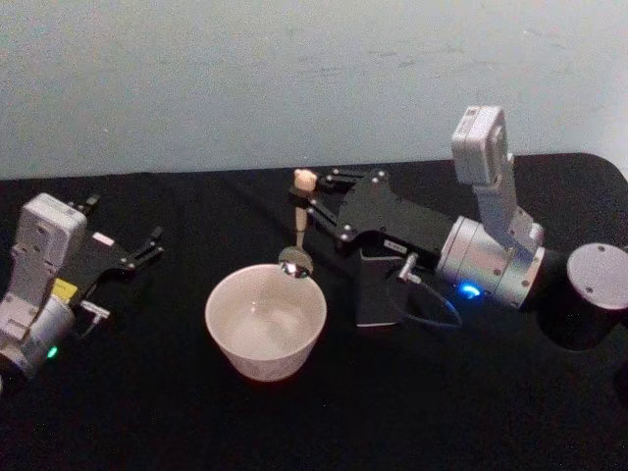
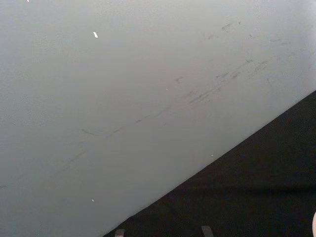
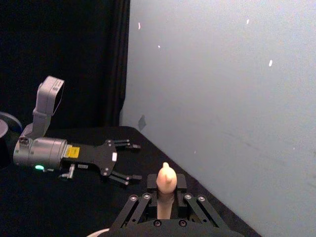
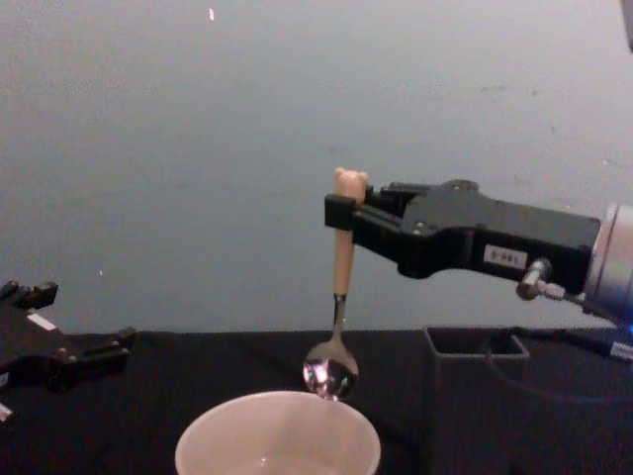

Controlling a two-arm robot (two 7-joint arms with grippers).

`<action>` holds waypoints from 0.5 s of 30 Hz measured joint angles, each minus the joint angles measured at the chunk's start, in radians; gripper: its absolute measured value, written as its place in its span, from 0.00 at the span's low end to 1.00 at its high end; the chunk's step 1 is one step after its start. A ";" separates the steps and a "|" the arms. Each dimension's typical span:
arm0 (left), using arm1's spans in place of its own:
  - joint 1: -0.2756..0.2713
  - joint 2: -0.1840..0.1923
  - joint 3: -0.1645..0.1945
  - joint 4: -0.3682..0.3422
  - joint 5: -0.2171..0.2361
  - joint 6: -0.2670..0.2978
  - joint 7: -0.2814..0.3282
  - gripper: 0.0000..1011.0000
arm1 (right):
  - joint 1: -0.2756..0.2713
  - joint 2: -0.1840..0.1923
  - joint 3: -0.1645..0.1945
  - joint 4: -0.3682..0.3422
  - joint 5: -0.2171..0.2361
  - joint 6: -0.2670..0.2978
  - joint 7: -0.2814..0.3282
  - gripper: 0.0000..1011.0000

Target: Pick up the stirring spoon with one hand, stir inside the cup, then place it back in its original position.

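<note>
One stirring spoon [image 1: 298,231], one cup [image 1: 265,358], one holder [image 1: 378,289] and two grippers share the black table [image 1: 442,412], which runs back to a pale wall [image 1: 294,78].

Open cloth lies on every side of the cup. The widest bare stretch is on the near side, towards the robot, and there is more between the cup and the left gripper [image 1: 123,224]. That gripper is held above the table, well off to the left of the right gripper [image 1: 304,201], with its fingers spread and nothing between them.

The right gripper is raised above the table with its fingers pressed together on the spoon's beige handle, just under the tiny bear head. The spoon hangs nearly upright, straight below the fingertips. It is slim, with a thin silver neck and a shiny round metal bowl at the bottom. In the chest view the spoon's [image 4: 342,297] bowl sits right at the far rim of the cup [image 4: 280,397], and I cannot tell whether the two touch.

The cup, wide, round and cream-white, stands below the right gripper's fingertips and a little towards the robot. The dark grey, square-mouthed holder [image 4: 475,396] stands under the gripper's body, back from the fingertips towards the wrist and just beside the cup. Its mouth is open.
</note>
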 joint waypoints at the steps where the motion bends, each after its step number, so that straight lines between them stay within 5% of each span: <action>1: 0.000 0.000 0.000 0.000 0.000 0.000 0.000 0.99 | -0.001 -0.001 -0.001 0.000 -0.002 0.000 -0.001 0.21; 15: 0.000 0.000 0.000 0.000 0.000 0.000 0.000 0.99 | -0.001 -0.041 -0.035 0.036 -0.043 -0.019 0.010 0.21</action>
